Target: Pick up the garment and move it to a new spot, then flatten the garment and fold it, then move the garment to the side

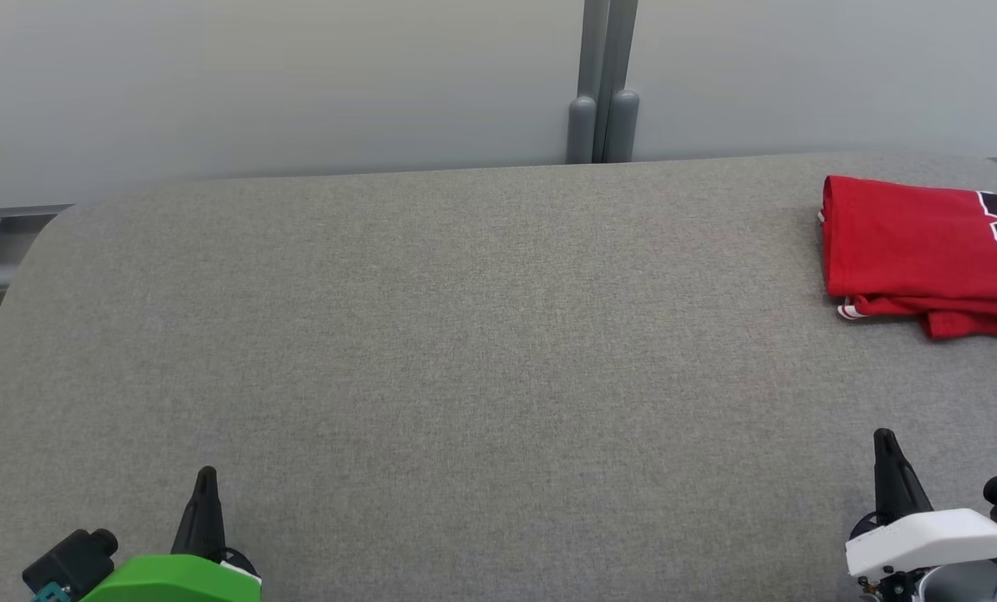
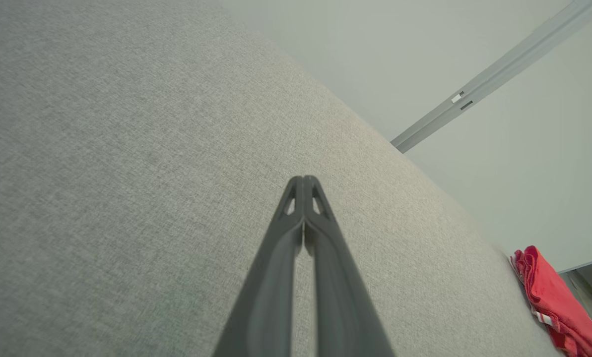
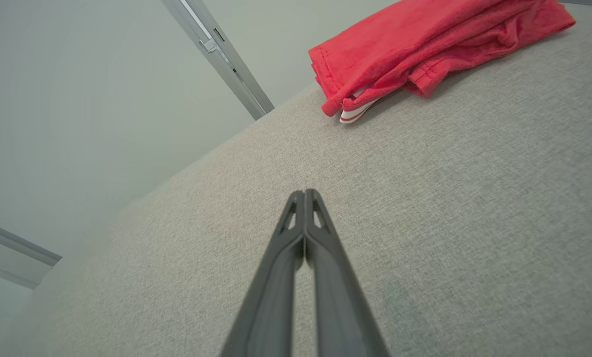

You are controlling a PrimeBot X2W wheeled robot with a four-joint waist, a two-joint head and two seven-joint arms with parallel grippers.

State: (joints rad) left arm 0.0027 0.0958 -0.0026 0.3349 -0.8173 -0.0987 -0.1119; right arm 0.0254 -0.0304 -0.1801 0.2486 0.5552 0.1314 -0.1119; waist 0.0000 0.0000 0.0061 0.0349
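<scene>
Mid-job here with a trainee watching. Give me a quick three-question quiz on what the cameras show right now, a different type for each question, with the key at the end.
1. True or false: the red garment lies folded at the far right of the grey padded surface.
2. The left gripper is: A) open, B) shut on nothing, C) shut on the garment.
3. Fill in: the gripper nearer the garment is the ____ gripper.

Key:
1. True.
2. B.
3. Right. The right gripper is also shut and empty, and the garment lies ahead of it, untouched.
</scene>
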